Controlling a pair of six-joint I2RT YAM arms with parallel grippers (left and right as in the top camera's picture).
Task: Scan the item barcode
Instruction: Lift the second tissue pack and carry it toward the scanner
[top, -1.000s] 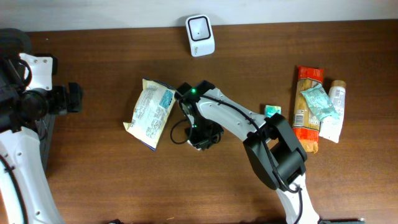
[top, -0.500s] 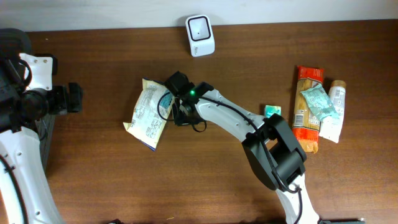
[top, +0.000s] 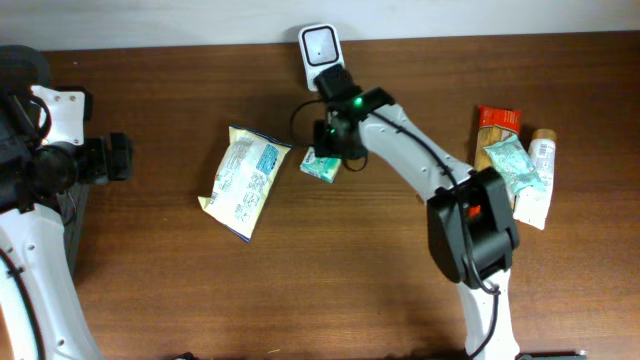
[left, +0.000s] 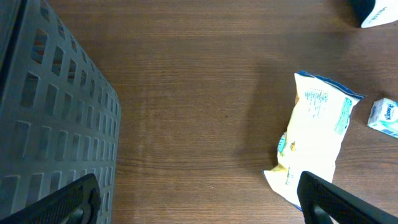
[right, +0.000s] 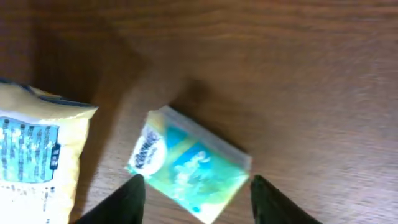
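The right jaws stand partly open and grip nothing. The green tissue pack (right: 186, 165) lies flat on the desk (top: 150, 290) between their tips, and a yellow bag (top: 242, 182) lies just beside it. The left jaws gape wide and empty, well apart from both.

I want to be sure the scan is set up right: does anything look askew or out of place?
The small tissue pack lies skewed on the table, short of the scanner and beside the yellow bag. The right hand hangs open over it, not gripping. Nothing looks spilled or torn.
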